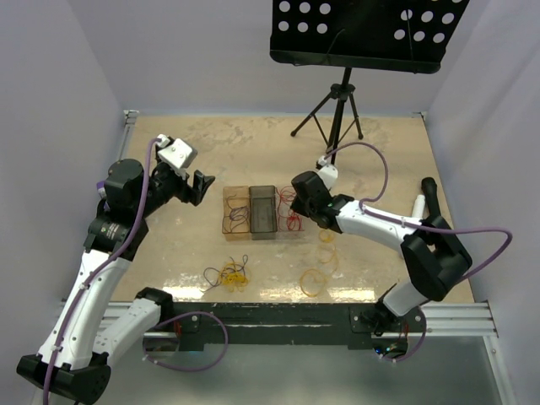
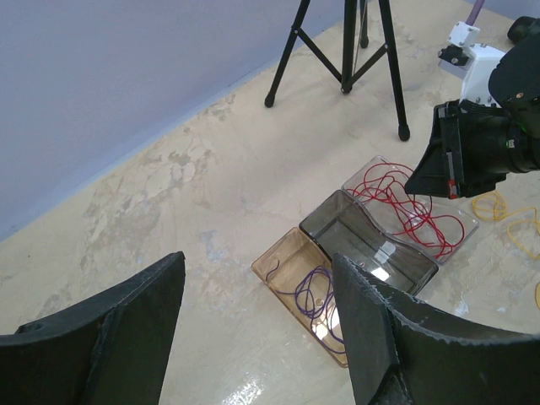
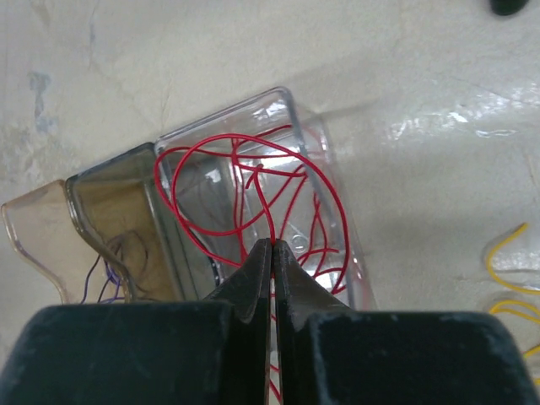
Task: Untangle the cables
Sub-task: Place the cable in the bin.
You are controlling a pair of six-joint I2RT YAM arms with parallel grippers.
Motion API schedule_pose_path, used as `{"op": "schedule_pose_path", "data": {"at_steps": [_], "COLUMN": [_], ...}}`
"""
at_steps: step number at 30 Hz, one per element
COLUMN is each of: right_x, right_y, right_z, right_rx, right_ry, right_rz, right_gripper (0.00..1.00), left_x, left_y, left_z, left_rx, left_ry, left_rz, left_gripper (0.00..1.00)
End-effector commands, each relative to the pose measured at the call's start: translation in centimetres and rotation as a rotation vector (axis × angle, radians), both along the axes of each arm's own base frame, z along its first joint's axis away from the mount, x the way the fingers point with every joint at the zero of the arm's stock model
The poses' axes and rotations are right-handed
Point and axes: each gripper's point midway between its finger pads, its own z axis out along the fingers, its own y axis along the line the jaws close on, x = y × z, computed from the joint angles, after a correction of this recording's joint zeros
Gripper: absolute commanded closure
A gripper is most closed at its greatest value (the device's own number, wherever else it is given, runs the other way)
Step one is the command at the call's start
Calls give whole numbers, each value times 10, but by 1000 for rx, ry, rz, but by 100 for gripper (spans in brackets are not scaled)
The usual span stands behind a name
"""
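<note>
Three small bins stand side by side mid-table. The amber bin (image 2: 281, 255) holds a purple wire (image 2: 310, 291). The dark bin (image 1: 262, 211) looks empty. The clear bin (image 3: 287, 103) holds red wires (image 2: 413, 215). My right gripper (image 3: 272, 245) is over the clear bin and shut on a red wire that loops up from it; it also shows in the top view (image 1: 295, 207). My left gripper (image 2: 257, 261) is open and empty, raised left of the bins (image 1: 202, 187). A tangle of yellow, orange and dark wires (image 1: 226, 275) lies near the front edge. Loose yellow loops (image 1: 314, 281) lie front right.
A black music stand's tripod (image 1: 337, 110) stands at the back, its perforated desk (image 1: 363, 29) overhead. Lilac walls close in the table on three sides. A metal rail (image 1: 278, 316) runs along the front edge between the arm bases.
</note>
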Motion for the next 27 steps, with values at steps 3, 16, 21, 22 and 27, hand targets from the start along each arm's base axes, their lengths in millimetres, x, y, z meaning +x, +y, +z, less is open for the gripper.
{"op": "schedule_pose_path", "data": {"at_steps": [3, 16, 21, 22, 27], "right_x": [14, 9, -2, -8, -54], "right_y": [21, 11, -12, -19, -66], "right_z": [17, 39, 71, 71, 38], "right_rx": [-21, -45, -44, -51, -88], "right_ry": [-40, -37, -73, -61, 50], "right_rz": [75, 52, 1, -20, -134], "right_gripper": [100, 74, 52, 46, 36], "left_x": [2, 1, 1, 1, 0], "left_y": [4, 5, 3, 3, 3], "left_z": [7, 4, 2, 1, 0], "left_rx": [-5, 2, -1, -2, 15], "left_ry": [-22, -20, -12, -9, -11], "left_rz": [21, 22, 13, 12, 3], "left_gripper": [25, 25, 25, 25, 25]}}
